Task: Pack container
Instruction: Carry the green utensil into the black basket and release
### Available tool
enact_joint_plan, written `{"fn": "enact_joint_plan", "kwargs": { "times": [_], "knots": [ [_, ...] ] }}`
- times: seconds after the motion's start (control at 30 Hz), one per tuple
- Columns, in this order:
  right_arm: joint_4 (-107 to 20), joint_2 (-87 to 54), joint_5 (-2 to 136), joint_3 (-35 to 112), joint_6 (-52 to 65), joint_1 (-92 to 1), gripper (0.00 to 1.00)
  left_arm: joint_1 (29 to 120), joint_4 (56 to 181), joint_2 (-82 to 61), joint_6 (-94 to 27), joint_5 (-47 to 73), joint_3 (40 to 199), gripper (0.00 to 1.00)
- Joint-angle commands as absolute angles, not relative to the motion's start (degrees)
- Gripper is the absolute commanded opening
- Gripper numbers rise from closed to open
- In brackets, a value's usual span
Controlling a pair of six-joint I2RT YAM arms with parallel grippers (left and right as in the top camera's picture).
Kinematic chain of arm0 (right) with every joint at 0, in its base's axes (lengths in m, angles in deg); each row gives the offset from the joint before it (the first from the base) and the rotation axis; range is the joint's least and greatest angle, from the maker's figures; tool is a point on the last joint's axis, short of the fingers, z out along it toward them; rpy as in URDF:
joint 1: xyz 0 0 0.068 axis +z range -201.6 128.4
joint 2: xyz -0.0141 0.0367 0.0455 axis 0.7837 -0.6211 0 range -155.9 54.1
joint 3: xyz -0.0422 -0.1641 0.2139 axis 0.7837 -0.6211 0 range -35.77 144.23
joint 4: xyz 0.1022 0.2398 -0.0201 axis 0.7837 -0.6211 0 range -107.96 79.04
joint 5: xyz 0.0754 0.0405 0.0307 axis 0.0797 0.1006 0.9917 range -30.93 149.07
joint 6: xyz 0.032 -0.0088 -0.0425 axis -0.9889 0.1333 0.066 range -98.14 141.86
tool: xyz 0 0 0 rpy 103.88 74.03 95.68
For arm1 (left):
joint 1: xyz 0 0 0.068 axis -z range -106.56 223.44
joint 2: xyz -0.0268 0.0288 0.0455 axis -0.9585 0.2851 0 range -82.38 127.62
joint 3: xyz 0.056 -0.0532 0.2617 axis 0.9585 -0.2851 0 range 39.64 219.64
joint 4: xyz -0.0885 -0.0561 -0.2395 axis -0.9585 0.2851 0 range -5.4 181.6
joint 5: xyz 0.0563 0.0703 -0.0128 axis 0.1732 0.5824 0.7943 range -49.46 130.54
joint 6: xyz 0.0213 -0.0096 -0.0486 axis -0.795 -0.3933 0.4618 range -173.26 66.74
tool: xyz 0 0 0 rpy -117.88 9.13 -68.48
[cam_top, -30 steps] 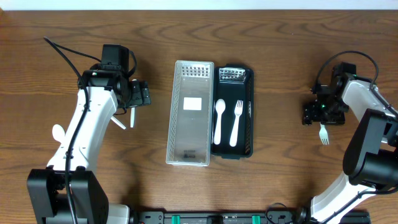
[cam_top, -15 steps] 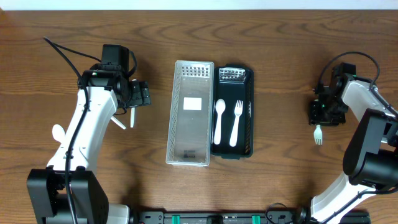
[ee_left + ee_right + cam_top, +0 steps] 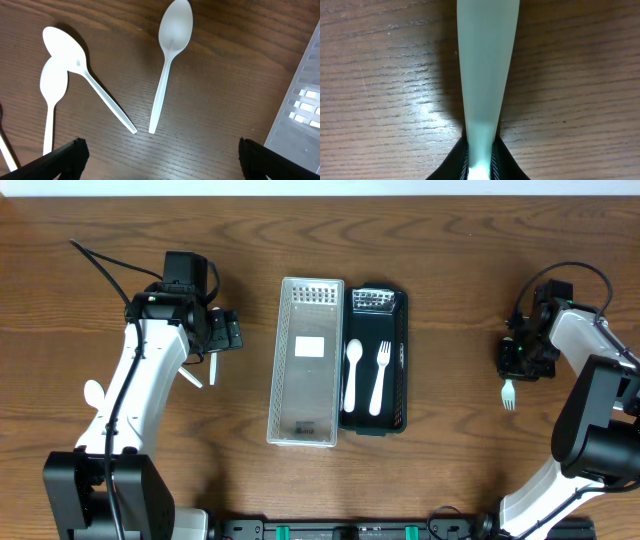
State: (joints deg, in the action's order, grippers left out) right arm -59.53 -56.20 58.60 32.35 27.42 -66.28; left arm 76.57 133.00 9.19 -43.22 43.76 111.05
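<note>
The black container (image 3: 403, 380) sits mid-table with a white spoon (image 3: 352, 375) and a white fork (image 3: 380, 377) lying in it. At the far right, my right gripper (image 3: 521, 360) is shut on the handle of a pale mint-green fork (image 3: 509, 394), whose tines point toward the front edge. In the right wrist view the fork handle (image 3: 487, 60) runs up from between the closed jaws of the right gripper (image 3: 481, 162), just over the wood. My left gripper (image 3: 225, 332) hangs open and empty. In its wrist view the left gripper (image 3: 160, 152) is above three loose white spoons (image 3: 170, 60) (image 3: 82, 70) (image 3: 50, 100).
A clear perforated tray (image 3: 307, 362) lies alongside the container's left side; its edge (image 3: 300, 100) shows at the right of the left wrist view. A dark cable (image 3: 105, 265) trails behind the left arm. The table is brown wood.
The right gripper has closed on the fork's handle. The fork has shifted a little to the left under it. The left arm has not moved.
</note>
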Motion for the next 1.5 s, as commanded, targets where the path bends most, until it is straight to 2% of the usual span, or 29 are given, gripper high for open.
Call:
{"fn": "enact_joint_plan", "kwargs": {
  "times": [0.0, 0.27, 0.53, 0.83, 1.17, 1.2, 1.23, 1.27, 1.3, 1.4, 1.47],
  "knots": [
    [-60.9, -56.2, 58.8, 34.0, 23.2, -66.2, 0.01, 76.3, 133.2, 9.4, -43.8, 44.2, 112.1, 0.98],
    [-70.3, -50.9, 65.4, 52.7, 17.6, -59.0, 0.01, 76.4, 133.2, 9.4, -43.8, 44.2, 112.1, 0.98],
    [-70.3, -47.7, 67.6, 70.4, 10.0, -43.4, 0.01, 76.4, 133.2, 9.4, -43.8, 44.2, 112.1, 0.98],
    [-68.4, -51.6, 60.5, 67.8, 3.2, -28.7, 0.01, 76.4, 133.2, 9.4, -43.8, 44.2, 112.1, 0.98],
    [-68.4, -60.6, 60.9, 57.4, -2.3, -26.3, 0.01, 76.3, 133.2, 9.4, -43.8, 44.2, 112.1, 0.98],
    [-68.4, -61.0, 60.9, 56.8, -2.3, -26.3, 0.03, 76.3, 133.2, 9.4, -43.8, 44.2, 112.1, 0.98],
    [-68.4, -61.1, 60.9, 56.4, -2.3, -26.3, 0.13, 76.4, 133.2, 9.4, -43.8, 44.2, 112.1, 0.98],
    [-68.4, -61.2, 60.9, 56.2, -2.0, -26.3, 0.31, 76.4, 133.2, 9.4, -43.8, 44.2, 112.1, 0.98],
    [-68.4, -61.2, 60.9, 56.3, -1.4, -26.3, 0.43, 76.4, 133.2, 9.4, -43.8, 44.2, 112.1, 0.98],
    [-68.4, -61.1, 60.8, 56.4, -1.1, -26.4, 0.55, 76.4, 133.2, 9.4, -43.8, 44.2, 112.1, 0.98],
    [-68.6, -60.9, 60.9, 56.8, -0.8, -26.6, 0.56, 76.4, 133.2, 9.4, -43.8, 44.2, 112.1, 0.98]
  ]
}}
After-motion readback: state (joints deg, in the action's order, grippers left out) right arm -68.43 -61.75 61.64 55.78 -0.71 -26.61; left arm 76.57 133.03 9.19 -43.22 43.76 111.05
